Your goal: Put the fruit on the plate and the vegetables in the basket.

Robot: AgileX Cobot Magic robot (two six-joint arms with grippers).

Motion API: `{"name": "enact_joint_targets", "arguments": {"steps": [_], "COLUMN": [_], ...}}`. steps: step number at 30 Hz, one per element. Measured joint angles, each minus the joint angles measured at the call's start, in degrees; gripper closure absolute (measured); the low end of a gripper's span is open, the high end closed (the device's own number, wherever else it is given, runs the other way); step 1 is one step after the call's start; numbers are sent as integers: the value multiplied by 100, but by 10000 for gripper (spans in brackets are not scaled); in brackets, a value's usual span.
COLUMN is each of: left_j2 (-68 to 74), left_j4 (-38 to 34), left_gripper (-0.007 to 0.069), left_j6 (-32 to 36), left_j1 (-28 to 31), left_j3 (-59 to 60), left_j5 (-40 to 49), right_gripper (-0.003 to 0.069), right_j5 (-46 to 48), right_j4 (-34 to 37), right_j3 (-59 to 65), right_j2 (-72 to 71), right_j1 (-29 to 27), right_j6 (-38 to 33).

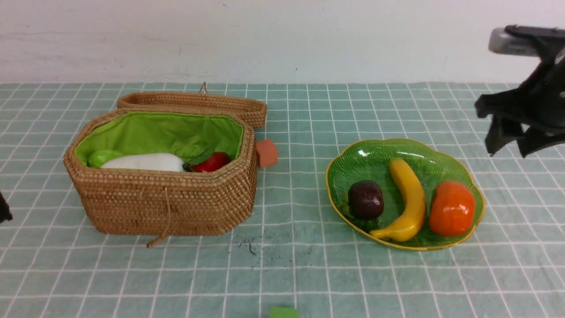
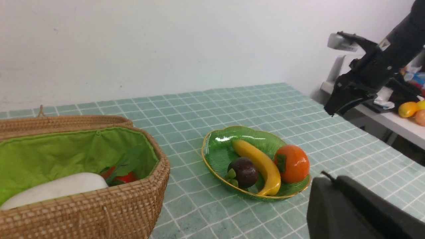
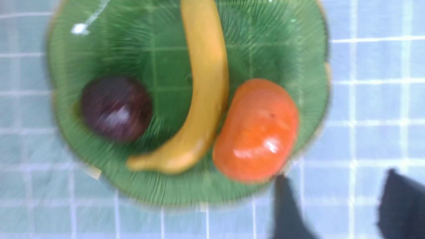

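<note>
The green plate [image 1: 441,155] [image 2: 219,149] [image 3: 292,39] holds all the fruit: a purple mangosteen [image 1: 365,199] [image 3: 116,108], a yellow banana [image 1: 409,196] [image 3: 206,83] and an orange persimmon [image 1: 452,207] [image 3: 257,129]. The wicker basket [image 1: 176,203] [image 2: 99,212] stands open at the left. In it lie a light green gourd [image 1: 102,157], a white radish [image 1: 143,162] [image 2: 56,189] and a red pepper [image 1: 212,161]. My right gripper [image 1: 510,150] [image 3: 338,205] hangs open and empty, raised above the plate's far right side. My left gripper [image 2: 328,186] is shut, low at the left edge [image 1: 3,207].
A small orange-red block [image 1: 266,153] sits just right of the basket. The basket lid [image 1: 198,104] lies flat behind it. A green block [image 1: 283,312] shows at the near edge. In the left wrist view a side table [image 2: 375,113] with other items stands beyond the cloth.
</note>
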Motion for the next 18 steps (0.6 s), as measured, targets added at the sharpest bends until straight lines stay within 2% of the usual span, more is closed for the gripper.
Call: {"name": "enact_joint_targets", "arguments": {"steps": [2, 6, 13, 18], "left_j2": [-370, -1344, -1797, -1797], "left_j4": [0, 15, 166, 178], "left_gripper": [637, 637, 637, 637], "left_j6": [-79, -538, -698, -704], "left_j1": [0, 0, 0, 0], "left_j3": [424, 1579, 2602, 2804], "left_j5": [-367, -1236, -1639, -1628], "right_gripper": [475, 659, 667, 648], "right_j5": [148, 287, 571, 300], "right_j4": [-6, -12, -7, -106], "right_j3": [324, 1296, 2946, 3853], "right_j2": [-602, -2219, -4520, -5963], "right_j1": [0, 0, 0, 0], "right_j6": [0, 13, 332, 704]}}
